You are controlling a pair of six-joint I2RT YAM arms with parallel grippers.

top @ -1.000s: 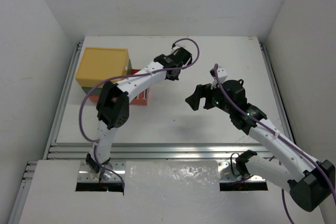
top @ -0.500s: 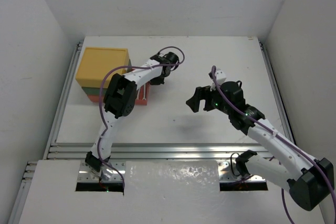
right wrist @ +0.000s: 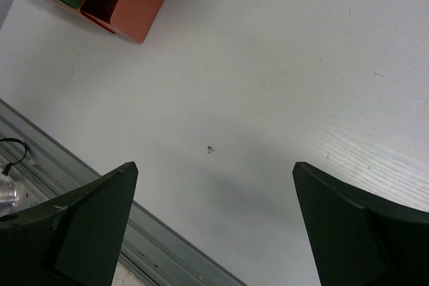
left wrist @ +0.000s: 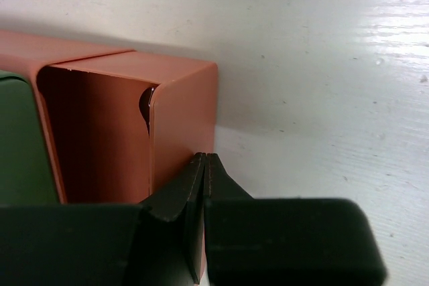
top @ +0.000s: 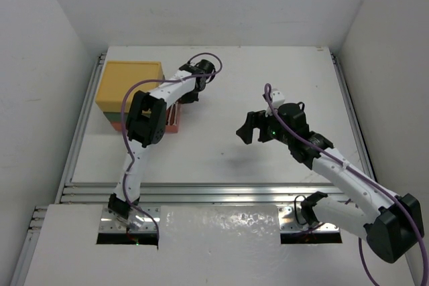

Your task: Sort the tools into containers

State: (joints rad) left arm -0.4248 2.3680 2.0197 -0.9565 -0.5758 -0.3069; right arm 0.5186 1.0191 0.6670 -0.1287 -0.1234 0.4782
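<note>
No tools show outside the drawer. The containers stand stacked at the far left: yellow box [top: 131,82] on top, a green one [top: 107,116] under it, and a red-orange drawer [top: 172,117] sticking out to the right at the bottom. My left gripper [top: 184,97] is shut and empty, its tips [left wrist: 204,157] at the drawer's front wall [left wrist: 182,125]. The drawer [left wrist: 94,132] holds light, long things where its inside shows. My right gripper [top: 245,129] is open and empty above the bare table [right wrist: 268,65], right of the boxes. The drawer [right wrist: 134,1] shows in its upper left corner.
White walls close in the table on three sides. A metal rail [top: 201,192] runs along the near edge and another [top: 84,118] along the left edge. The right wrist view shows the near rail [right wrist: 154,246] below the gripper.
My left gripper swung left and toward the boxes, and the red-orange drawer now sticks out less than before. My right gripper drifted slightly, still open.
</note>
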